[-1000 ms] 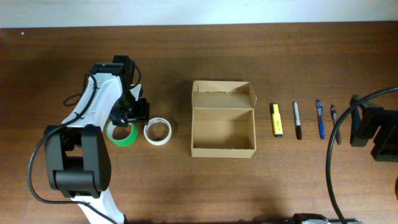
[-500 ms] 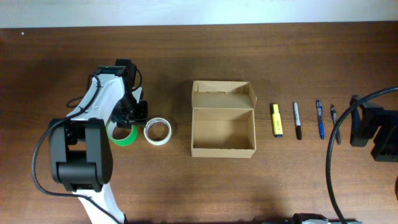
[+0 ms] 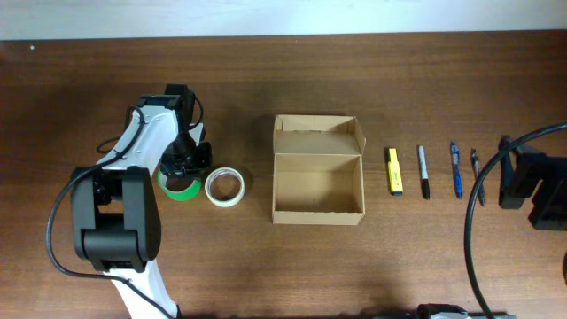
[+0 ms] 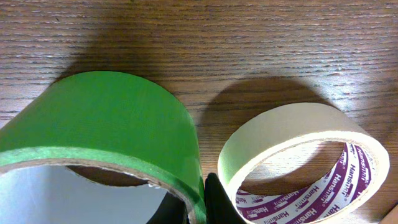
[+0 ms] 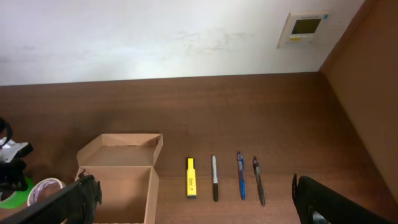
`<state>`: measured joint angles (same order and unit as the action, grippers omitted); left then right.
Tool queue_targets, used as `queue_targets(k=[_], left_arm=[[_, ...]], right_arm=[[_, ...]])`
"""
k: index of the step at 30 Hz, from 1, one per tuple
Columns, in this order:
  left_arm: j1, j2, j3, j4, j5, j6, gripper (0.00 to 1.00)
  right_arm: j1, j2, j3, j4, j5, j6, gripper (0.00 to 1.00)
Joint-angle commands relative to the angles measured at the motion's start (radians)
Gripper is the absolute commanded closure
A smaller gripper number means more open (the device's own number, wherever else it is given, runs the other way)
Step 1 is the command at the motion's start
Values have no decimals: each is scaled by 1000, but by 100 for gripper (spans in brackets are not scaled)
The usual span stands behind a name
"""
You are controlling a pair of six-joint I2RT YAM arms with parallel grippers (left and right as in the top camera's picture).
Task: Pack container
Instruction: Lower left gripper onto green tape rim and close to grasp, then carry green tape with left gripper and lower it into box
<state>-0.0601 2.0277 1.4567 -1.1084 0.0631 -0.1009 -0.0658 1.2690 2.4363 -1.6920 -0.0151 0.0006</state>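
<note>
Closing over the last second, the left gripper (image 3: 184, 167) is now pinching the green tape roll (image 3: 175, 192) by its wall, likely for lifting it into the cardboard box (image 3: 317, 215) sitting open and empty mid-table — while the right gripper (image 5: 196, 202) is waiting wide open, holding nothing

**Clearance: tight at the tapes, open over the box**

The gap between green tape (image 3: 180, 190) and beige tape (image 3: 225, 187) is nearly closed. It is blocked by one finger (image 4: 214, 200) of the left gripper (image 3: 185, 168), which is clamped on the green roll's wall. A bare strip of table (image 3: 257, 257) lies between beige tape and container (image 3: 274, 190). The container's top is open with the lid flap (image 3: 318, 135) folded to the far side, so entry from above is unobstructed. To its right, highlighter (image 3: 393, 170), black marker (image 3: 423, 171), blue pen (image 3: 455, 168) and dark pen (image 3: 477, 175) lie in a row with only narrow lanes between them. The right gripper (image 5: 196, 211) is spread wide beyond the pens.
</note>
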Motion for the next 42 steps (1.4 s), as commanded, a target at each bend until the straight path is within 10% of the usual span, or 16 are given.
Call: queue_targets(k=[1, 24, 42], left_arm=[[4, 5, 4, 2, -10, 0, 98], [-174, -828, 315, -125, -112, -63, 98], [-597, -280, 312, 199, 346, -96, 98]], right_arm=[[-6, 0, -2, -6, 12, 8, 1], [-6, 0, -2, -6, 12, 8, 1], [-7, -13, -2, -6, -3, 8, 1]])
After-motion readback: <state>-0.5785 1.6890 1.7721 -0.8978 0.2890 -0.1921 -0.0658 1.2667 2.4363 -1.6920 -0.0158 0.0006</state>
